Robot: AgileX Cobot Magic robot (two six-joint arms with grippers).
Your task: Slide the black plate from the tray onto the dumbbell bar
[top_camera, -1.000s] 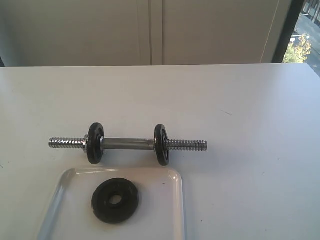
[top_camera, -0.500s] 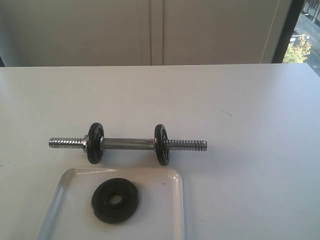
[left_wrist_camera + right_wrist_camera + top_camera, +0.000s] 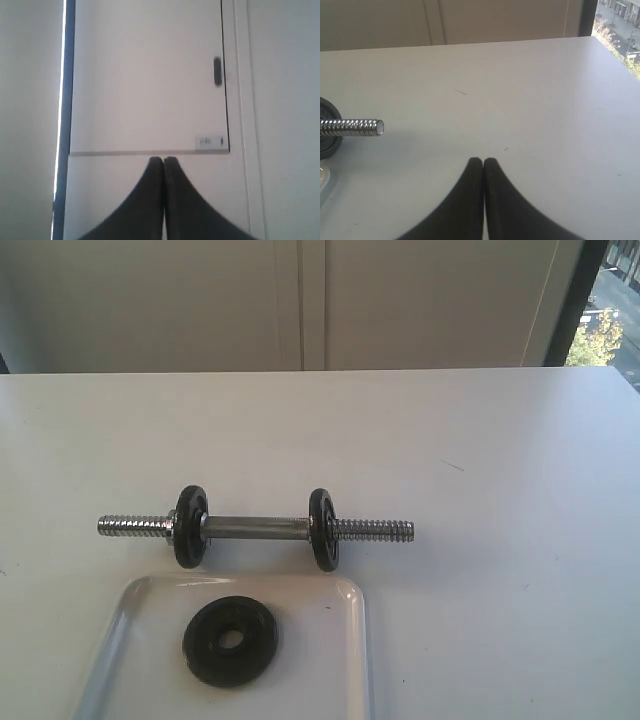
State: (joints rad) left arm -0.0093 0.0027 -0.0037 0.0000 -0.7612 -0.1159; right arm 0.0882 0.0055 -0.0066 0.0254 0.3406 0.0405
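Observation:
The black plate [image 3: 231, 641] lies flat in the white tray [image 3: 345, 640] at the front of the table. Just behind the tray rests the dumbbell bar [image 3: 256, 528], chrome, with two small black discs and both threaded ends bare. Its right threaded end [image 3: 357, 127] also shows in the right wrist view. Neither arm appears in the exterior view. My left gripper [image 3: 163, 160] is shut and empty, facing a pale wall panel. My right gripper [image 3: 483, 161] is shut and empty above the bare table, off to the side of the bar's right end.
The white table [image 3: 500, 490] stretches wide behind and to the right of the bar. A pale wall with panel seams [image 3: 300, 300] runs along the far edge, and a window [image 3: 605, 320] sits at the back right corner.

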